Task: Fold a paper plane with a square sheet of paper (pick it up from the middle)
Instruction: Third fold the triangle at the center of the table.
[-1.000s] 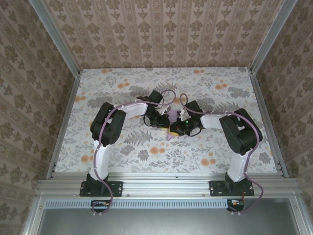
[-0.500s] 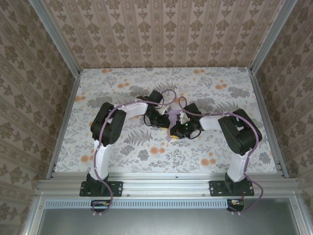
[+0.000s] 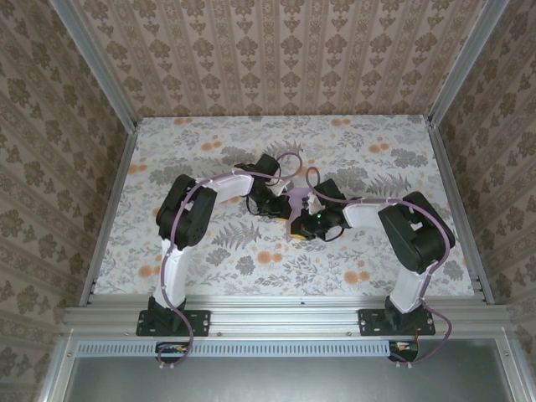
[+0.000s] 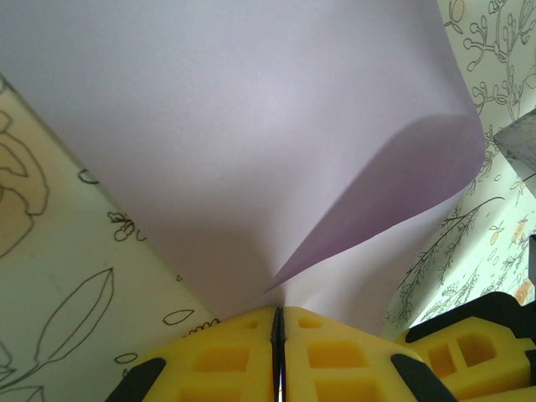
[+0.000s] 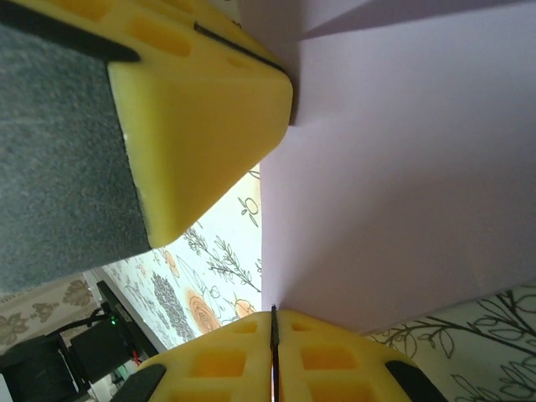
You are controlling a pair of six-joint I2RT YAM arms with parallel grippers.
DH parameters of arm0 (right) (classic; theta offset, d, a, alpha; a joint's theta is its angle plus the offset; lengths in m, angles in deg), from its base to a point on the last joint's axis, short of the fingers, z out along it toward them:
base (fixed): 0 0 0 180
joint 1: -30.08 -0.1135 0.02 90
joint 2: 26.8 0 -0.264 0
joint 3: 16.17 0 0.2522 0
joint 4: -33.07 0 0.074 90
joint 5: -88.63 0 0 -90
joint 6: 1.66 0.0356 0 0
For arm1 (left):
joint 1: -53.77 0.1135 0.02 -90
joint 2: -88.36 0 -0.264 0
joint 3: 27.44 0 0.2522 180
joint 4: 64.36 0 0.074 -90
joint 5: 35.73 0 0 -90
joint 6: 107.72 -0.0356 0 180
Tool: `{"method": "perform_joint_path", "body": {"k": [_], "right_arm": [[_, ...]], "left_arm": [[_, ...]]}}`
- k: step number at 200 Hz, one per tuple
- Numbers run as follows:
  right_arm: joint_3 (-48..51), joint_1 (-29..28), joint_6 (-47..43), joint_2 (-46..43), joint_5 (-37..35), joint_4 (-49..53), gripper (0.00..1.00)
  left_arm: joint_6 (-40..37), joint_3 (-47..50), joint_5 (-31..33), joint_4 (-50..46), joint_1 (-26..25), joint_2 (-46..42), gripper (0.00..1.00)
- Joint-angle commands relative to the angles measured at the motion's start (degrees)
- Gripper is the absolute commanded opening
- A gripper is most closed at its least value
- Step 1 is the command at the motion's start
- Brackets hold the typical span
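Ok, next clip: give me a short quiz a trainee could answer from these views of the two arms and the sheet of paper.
1. True or false: the left gripper is shut on the paper.
2. In the left wrist view, the paper is: A) lying flat, B) curled over, C) torn in two.
3. Short answer: what does the right gripper hold?

Key: 1 true; 2 B; 3 the paper, pinched at its edge.
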Motion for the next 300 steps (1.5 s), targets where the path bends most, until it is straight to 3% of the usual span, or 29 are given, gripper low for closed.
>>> {"method": "perform_joint_path", "body": {"k": [1,66,130,182,239,260,300], "right_arm": [[-2.22,-0.69,2.01,1.1,-1.36,-1.12,0.11],[-2.34,-2.74,0.21,4.63,-1.36,1.64,0.11],[0.28,-4.4,-2.45,2.46,-2.88,7.77,0.11],[-1.73,-7.26,-5.17,1.89,-8.21,16.67,0.11],[-2.8,-9.36,-4.99,-0.42,-8.62,18.93,0.11],[-2.88,-7.25,-3.47,-3.28,-6.18,15.71,0.11],[-2.89,0.12,-2.39,-6.66,-7.91,13.9,0.1]], "left_arm": [[-2.07,1.23,6.0,-2.55,-0.21,3.93,0.11],[-2.29,1.29,6.0,-2.33,0.06,4.11,0.11],[-2.57,0.84,6.14,-2.49,0.23,4.73,0.1],[-2.78,0.78,6.28,-2.57,0.49,5.18,0.1],[-3.04,0.77,6.27,-2.71,0.45,5.17,0.1],[-3.13,0.68,6.22,-2.87,0.5,5.08,0.1],[-3.14,0.63,6.28,-2.99,0.5,4.4,0.1]]}}
